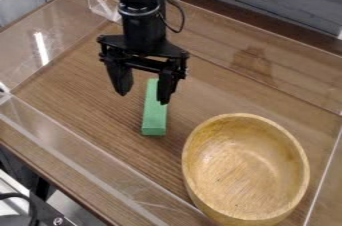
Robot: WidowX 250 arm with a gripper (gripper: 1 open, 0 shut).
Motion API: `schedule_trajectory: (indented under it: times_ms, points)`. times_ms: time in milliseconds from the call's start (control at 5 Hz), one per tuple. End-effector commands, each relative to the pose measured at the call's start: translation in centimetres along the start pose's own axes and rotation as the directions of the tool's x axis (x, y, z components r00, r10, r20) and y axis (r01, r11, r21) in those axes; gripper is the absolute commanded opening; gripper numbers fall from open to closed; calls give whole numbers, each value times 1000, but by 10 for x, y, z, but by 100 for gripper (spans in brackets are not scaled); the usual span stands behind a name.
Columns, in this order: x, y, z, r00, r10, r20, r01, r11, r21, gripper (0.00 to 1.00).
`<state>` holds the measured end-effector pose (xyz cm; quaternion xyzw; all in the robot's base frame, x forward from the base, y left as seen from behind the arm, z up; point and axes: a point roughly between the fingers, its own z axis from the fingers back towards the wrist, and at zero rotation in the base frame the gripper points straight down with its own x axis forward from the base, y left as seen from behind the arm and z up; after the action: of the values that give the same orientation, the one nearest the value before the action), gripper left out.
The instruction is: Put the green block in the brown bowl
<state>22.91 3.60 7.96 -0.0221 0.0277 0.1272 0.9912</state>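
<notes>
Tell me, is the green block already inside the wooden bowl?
No, the green block lies on the table to the left of the wooden bowl, under the open gripper.

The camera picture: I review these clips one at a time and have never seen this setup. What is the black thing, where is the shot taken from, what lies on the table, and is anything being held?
There is one view only, taken from above and in front of a wooden table with clear low walls around its edges. The black thing coming down from the top is a robot arm; its end is a two-fingered claw that points down. The fingers stand apart, so the claw is open and holds nothing. It hangs over the far end of the green block, a small flat bar lying on the wood. Whether the fingertips touch the block cannot be told from this angle. At the lower right sits the brown bowl, wooden, round and empty, close beside the block but apart from it.
</notes>
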Motion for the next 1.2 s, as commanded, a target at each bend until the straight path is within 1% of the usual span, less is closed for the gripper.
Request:
schedule_trajectory:
  times_ms: [0,600,1000]
  points:
    - [5,2,0,999,12,35,-12,1000,-9,100]
    - [9,0,-9,999,11,42,-10,999,-32,100]
    - [11,-1,-12,999,11,42,-9,999,-44,100]
